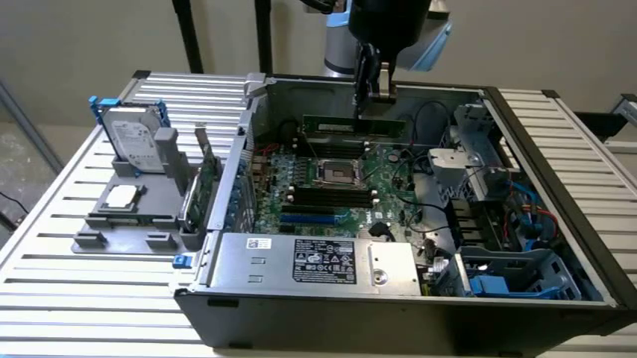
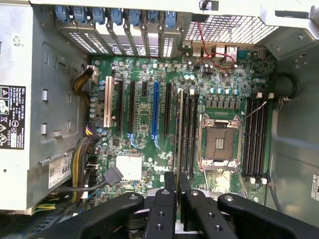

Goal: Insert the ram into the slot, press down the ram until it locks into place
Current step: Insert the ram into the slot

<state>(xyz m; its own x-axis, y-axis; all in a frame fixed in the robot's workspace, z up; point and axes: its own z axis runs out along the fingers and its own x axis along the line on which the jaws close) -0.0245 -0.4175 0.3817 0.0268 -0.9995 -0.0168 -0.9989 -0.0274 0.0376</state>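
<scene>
My end effector (image 1: 374,101) is clenched on the upper edge of the ram (image 1: 354,124), which stands on edge above the motherboard (image 2: 142,74) inside the open computer case (image 1: 398,313). The ram's long axis runs across the exterior view, parallel to the slot (image 2: 186,134) just beside the CPU socket (image 2: 219,142).

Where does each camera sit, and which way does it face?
Exterior view: off the arm, above the table, looking obliquely down into the open computer case; the arm and gripper hang in from above.
Wrist view: on the wrist, looking along the fingers down at the motherboard.
Shared: the gripper, the ram clamped in it, the CPU socket, the black memory slots.
</scene>
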